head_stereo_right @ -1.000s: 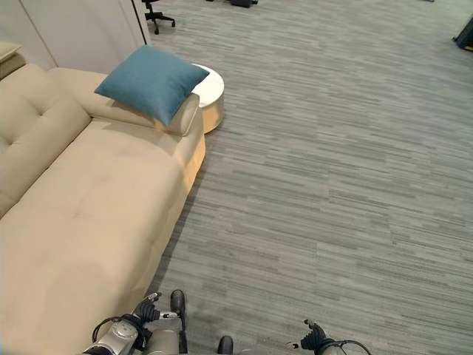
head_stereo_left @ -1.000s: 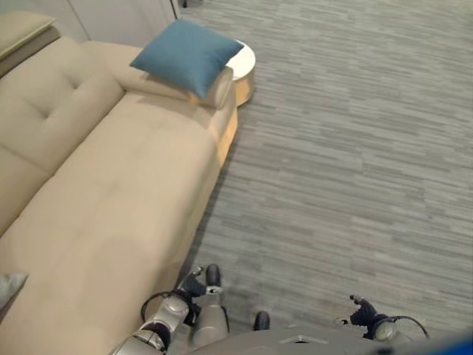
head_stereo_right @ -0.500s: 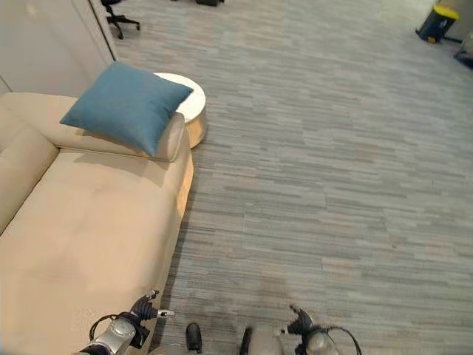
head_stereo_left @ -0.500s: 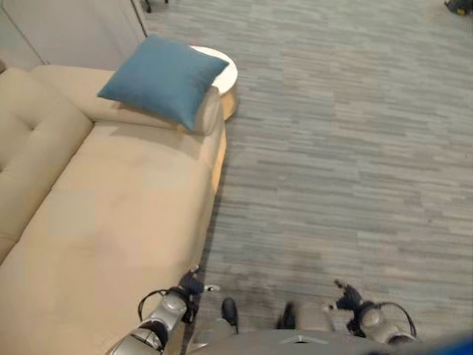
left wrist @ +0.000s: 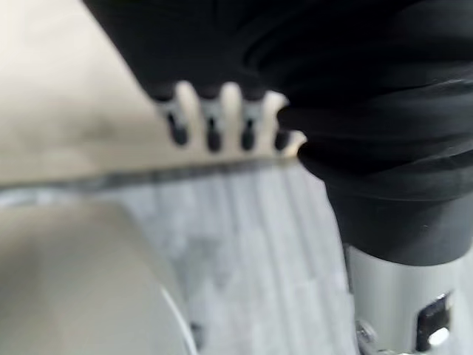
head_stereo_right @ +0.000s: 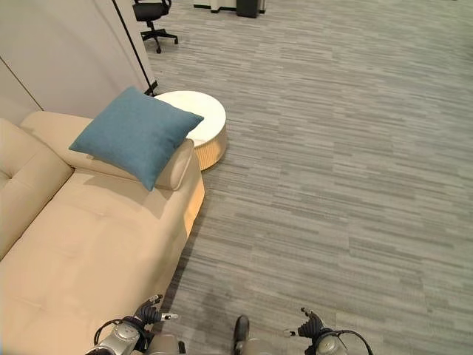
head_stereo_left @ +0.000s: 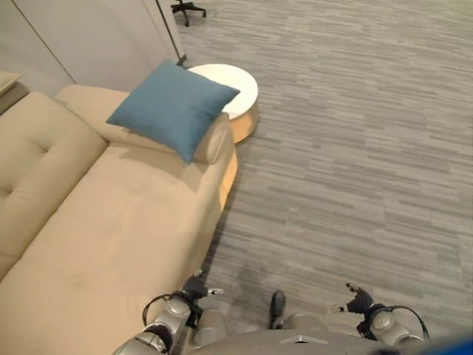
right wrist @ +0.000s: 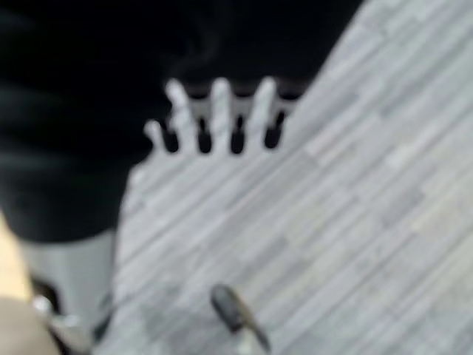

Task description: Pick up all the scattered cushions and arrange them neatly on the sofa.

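A square teal-blue cushion (head_stereo_left: 173, 109) lies tilted on the far armrest of the beige sofa (head_stereo_left: 96, 229), one corner hanging over the roll toward the round white side table (head_stereo_left: 230, 81) on the grey floor (head_stereo_left: 355, 170). The left robot hand (head_stereo_left: 194, 287) hangs low beside the sofa's near front edge and the right robot hand (head_stereo_left: 359, 299) hangs over the floor at the near right. Both have fingers straight and spread, holding nothing.

No text, label, number or sign can be read on the sofa (head_stereo_left: 111, 229), the blue cushion (head_stereo_left: 171, 109) or the round table (head_stereo_left: 235, 85).
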{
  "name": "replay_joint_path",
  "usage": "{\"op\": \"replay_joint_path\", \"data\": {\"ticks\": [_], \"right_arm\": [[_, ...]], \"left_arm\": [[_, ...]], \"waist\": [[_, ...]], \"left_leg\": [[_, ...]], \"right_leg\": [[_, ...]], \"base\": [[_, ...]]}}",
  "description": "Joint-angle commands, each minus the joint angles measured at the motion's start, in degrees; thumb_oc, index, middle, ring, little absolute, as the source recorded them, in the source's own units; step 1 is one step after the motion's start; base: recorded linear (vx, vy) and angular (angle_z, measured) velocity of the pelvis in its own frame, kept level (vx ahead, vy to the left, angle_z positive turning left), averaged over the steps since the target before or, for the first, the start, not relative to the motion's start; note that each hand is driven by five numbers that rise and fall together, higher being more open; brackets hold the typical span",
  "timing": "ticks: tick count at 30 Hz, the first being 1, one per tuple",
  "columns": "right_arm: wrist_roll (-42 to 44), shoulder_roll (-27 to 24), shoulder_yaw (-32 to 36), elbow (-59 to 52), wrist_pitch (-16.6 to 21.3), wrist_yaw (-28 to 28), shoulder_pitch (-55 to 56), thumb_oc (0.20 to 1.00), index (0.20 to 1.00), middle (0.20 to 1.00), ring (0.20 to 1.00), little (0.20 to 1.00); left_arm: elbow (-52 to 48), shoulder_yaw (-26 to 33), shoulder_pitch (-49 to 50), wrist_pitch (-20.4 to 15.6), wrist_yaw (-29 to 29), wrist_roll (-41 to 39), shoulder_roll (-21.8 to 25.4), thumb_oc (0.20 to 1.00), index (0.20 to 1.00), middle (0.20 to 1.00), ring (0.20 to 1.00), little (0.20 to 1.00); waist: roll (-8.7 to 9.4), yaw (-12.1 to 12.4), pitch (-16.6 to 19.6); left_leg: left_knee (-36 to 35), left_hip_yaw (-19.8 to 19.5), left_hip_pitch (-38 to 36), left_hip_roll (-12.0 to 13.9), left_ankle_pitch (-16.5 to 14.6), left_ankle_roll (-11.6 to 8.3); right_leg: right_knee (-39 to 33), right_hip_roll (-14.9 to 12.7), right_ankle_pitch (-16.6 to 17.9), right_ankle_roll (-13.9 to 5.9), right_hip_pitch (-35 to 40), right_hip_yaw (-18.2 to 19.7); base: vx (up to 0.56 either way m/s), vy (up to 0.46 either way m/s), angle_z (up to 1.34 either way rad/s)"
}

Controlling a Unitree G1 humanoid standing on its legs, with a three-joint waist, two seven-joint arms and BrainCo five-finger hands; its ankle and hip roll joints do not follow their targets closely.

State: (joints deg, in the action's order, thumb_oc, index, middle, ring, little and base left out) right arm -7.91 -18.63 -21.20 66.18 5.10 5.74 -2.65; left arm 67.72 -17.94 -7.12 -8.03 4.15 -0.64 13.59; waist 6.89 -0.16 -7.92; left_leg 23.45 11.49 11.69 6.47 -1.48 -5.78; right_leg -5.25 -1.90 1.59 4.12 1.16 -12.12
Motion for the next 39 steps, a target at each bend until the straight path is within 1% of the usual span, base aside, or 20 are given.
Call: {"op": "replay_joint_path", "data": {"ticks": [1,4,9,11,12,14,18,20,21,23,28,30,31,32,33,34,35,37,38,39], "right_arm": [[1.2,-2.5,-0.8,-0.1,0.6,1.2,0.3,1.0,1.0,1.0,1.0,1.0],[1.1,-2.4,-0.8,0.0,0.5,1.2,0.0,1.0,1.0,1.0,1.0,1.0],[-0.6,-0.8,-1.7,0.1,0.6,0.1,0.2,1.0,1.0,1.0,1.0,1.0],[-0.7,-0.6,-1.7,0.1,0.7,0.1,-0.1,1.0,1.0,1.0,1.0,1.0],[-0.8,-0.3,-2.1,-0.4,0.7,-0.1,-0.8,1.0,1.0,1.0,1.0,1.0],[-0.6,0.2,-2.2,-1.3,0.9,-0.1,-1.4,1.0,1.0,1.0,1.0,1.0],[-0.6,-0.2,-2.8,-2.3,1.0,-0.1,-1.9,1.0,1.0,1.0,1.0,1.0],[-0.6,-0.5,-3.0,-3.5,1.1,0.0,-2.1,1.0,1.0,1.0,1.0,1.0],[-0.6,-0.5,-3.0,-3.5,1.1,0.0,-2.2,1.0,1.0,1.0,1.0,1.0],[-0.8,-0.5,-2.9,-3.7,0.8,0.0,-2.8,1.0,1.0,1.0,1.0,1.0],[-1.3,-1.4,-2.4,-3.7,1.0,-0.5,-1.2,1.0,1.0,1.0,1.0,1.0],[-1.3,-1.4,-2.4,-3.7,1.0,-0.5,-1.2,1.0,1.0,1.0,1.0,1.0],[-0.8,-1.7,-2.1,-3.5,1.2,-0.5,-0.4,1.0,1.0,1.0,1.0,1.0],[-0.8,-1.7,-2.1,-3.4,1.2,-0.4,-0.4,1.0,1.0,1.0,1.0,1.0],[0.1,-2.1,-2.1,-3.6,1.4,-0.1,0.0,1.0,1.0,1.0,1.0,1.0],[0.1,-2.1,-2.1,-3.6,1.4,-0.1,0.0,1.0,1.0,1.0,1.0,1.0],[0.9,-2.2,-1.9,-3.1,1.5,-0.1,0.3,1.0,1.0,1.0,1.0,1.0],[1.8,-2.3,-1.3,-1.8,1.5,0.3,0.7,1.0,1.0,1.0,1.0,1.0],[1.8,-2.3,-1.3,-1.8,1.5,0.3,0.7,1.0,1.0,1.0,1.0,1.0],[1.8,-2.2,-1.2,-1.7,1.5,0.4,1.0,1.0,1.0,1.0,1.0,1.0]], "left_arm": [[-2.4,-0.3,-1.4,-1.2,0.7,-0.3,0.8,1.0,1.0,1.0,1.0,1.0],[-2.6,-0.1,-1.4,-1.1,0.7,-0.3,0.8,1.0,1.0,1.0,1.0,1.0],[-1.4,1.6,0.8,-0.7,0.3,-0.1,1.5,1.0,1.0,1.0,1.0,1.0],[-1.4,1.6,0.9,-0.6,0.3,-0.2,1.6,1.0,1.0,1.0,1.0,1.0],[-1.6,1.9,0.9,-0.4,0.4,-0.4,2.0,1.0,1.0,1.0,1.0,1.0],[-1.3,2.1,0.9,-0.5,0.6,-0.6,2.2,1.0,1.0,1.0,1.0,1.0],[-0.8,2.5,1.2,-0.9,0.8,-0.9,2.1,1.0,1.0,1.0,1.0,1.0],[-0.1,2.6,1.2,-1.2,0.8,-0.8,1.9,1.0,1.0,1.0,1.0,1.0],[-0.1,2.6,1.2,-1.2,0.8,-0.8,1.9,1.0,1.0,1.0,1.0,1.0],[0.6,3.2,0.6,-1.5,0.9,-1.1,1.8,1.0,1.0,1.0,1.0,1.0],[2.1,3.3,0.9,-1.7,0.9,-0.5,1.6,1.0,1.0,1.0,1.0,1.0],[2.1,3.3,1.0,-1.7,0.9,-0.5,1.6,1.0,1.0,1.0,1.0,1.0],[2.1,3.5,1.2,-1.7,1.2,-1.3,1.6,1.0,1.0,1.0,1.0,1.0],[2.1,3.5,1.2,-1.7,1.2,-1.3,1.6,1.0,1.0,1.0,1.0,1.0],[1.5,3.3,1.0,-1.5,1.2,-1.7,1.6,1.0,1.0,1.0,1.0,1.0],[1.5,3.3,1.0,-1.5,1.2,-1.7,1.6,1.0,1.0,1.0,1.0,1.0],[1.5,3.9,1.0,-1.3,1.7,-2.6,1.5,1.0,1.0,1.0,1.0,1.0],[1.6,3.9,0.4,-1.1,1.6,-2.8,1.5,1.0,1.0,1.0,1.0,1.0],[1.6,3.9,0.4,-1.1,1.6,-2.8,1.5,1.0,1.0,1.0,1.0,1.0],[1.6,3.8,0.5,-1.0,1.5,-2.5,1.7,1.0,1.0,1.0,1.0,1.0]], "waist": [[-0.42,-0.4,0.2],[-0.58,-0.1,0.3],[-0.03,1.4,2.4],[0.01,1.7,2.4],[0.05,1.7,1.5],[-0.66,1.7,1.2],[-1.73,1.0,0.5],[-1.62,0.0,0.2],[-1.62,-0.1,0.2],[-1.45,-1.1,-0.4],[-0.82,-2.2,0.9],[-0.87,-2.2,0.9],[-0.62,-2.1,1.3],[-0.69,-2.2,1.3],[0.23,-1.8,0.9],[0.15,-1.9,1.0],[0.65,-2.1,1.1],[1.11,-2.2,1.4],[1.13,-2.2,1.4],[0.93,-2.4,1.5]], "left_leg": [[-13.1,2.2,1.2,-2.1,2.5,2.39],[-16.2,4.7,2.2,-1.2,5.5,1.62],[-18.8,5.0,-2.3,-3.9,2.3,4.74],[-18.9,4.6,-2.9,-4.4,1.6,5.47],[-18.4,3.7,-4.8,-5.3,0.0,7.11],[-19.2,2.9,-7.1,-5.6,-1.0,7.94],[-20.6,0.2,-10.4,-6.8,-2.3,7.57],[-21.0,-2.1,-12.4,-8.1,-3.5,7.24],[-21.0,-2.1,-12.3,-8.1,-3.4,7.24],[-21.2,-4.4,-14.0,-8.5,-4.5,6.64],[-17.4,-8.5,-17.6,-8.8,-9.2,4.92],[-17.3,-8.6,-17.6,-8.7,-9.3,4.9],[-11.9,-8.2,-16.1,-7.1,-6.5,2.52],[-11.5,-8.4,-15.9,-7.0,-6.7,2.48],[-3.0,-6.7,-11.5,-5.4,-4.2,1.59],[-2.6,-6.8,-11.3,-5.3,-4.4,1.57],[-1.3,-2.3,-10.1,-2.9,-3.9,1.71],[-4.5,4.3,-6.8,-1.4,-5.1,3.04],[-4.5,4.2,-6.8,-1.5,-5.1,3.09],[-6.7,7.2,-6.1,-1.2,-5.0,3.45]], "right_leg": [[4.1,-0.4,-5.9,-8.17,0.9,3.3],[3.9,0.2,-7.1,-8.32,2.6,2.9],[14.6,-1.2,-9.5,-10.67,2.5,2.4],[18.7,-1.8,-8.3,-11.64,0.7,2.6],[27.6,-3.3,-4.3,-14.08,-3.4,3.5],[32.4,-4.2,-1.5,-14.14,-7.5,3.2],[24.0,-4.7,-3.6,-12.07,-10.3,2.0],[14.6,-4.3,-1.4,-12.4,-12.1,4.9],[14.3,-4.2,-1.2,-12.39,-12.1,4.9],[7.6,-4.3,1.8,-13.77,-14.5,8.8],[8.2,-4.8,2.8,-13.04,-12.0,9.3],[8.3,-4.7,2.8,-13.03,-12.0,9.2],[8.3,-4.4,2.1,-11.88,-9.8,7.9],[8.3,-4.3,2.1,-11.85,-9.7,7.7],[7.3,-4.3,1.0,-10.39,-7.2,6.6],[7.3,-4.3,1.0,-10.36,-7.2,6.5],[6.0,-3.9,-0.8,-9.28,-4.4,4.5],[4.4,-3.8,-2.5,-9.08,-1.9,1.4],[4.3,-3.8,-2.5,-9.12,-1.9,1.4],[4.0,-3.6,-3.2,-9.16,-1.1,0.4]], "base": [[0.29,0.045,-0.05],[0.31,0.062,-0.21],[0.33,0.14,-0.33],[0.16,0.107,0.03],[0.17,0.11,0.09],[0.25,0.091,0.22],[0.27,-0.022,0.48],[0.27,-0.08,0.45],[0.3,-0.093,0.52],[0.32,-0.107,0.61],[0.33,-0.158,0.73],[0.19,-0.156,0.63],[0.17,-0.179,0.44],[0.25,-0.334,0.4],[0.07,-0.158,0.53],[0.19,-0.282,0.96],[0.19,-0.196,1.13],[0.17,-0.154,0.97],[0.09,-0.025,0.89],[0.11,-0.002,0.81]]}}
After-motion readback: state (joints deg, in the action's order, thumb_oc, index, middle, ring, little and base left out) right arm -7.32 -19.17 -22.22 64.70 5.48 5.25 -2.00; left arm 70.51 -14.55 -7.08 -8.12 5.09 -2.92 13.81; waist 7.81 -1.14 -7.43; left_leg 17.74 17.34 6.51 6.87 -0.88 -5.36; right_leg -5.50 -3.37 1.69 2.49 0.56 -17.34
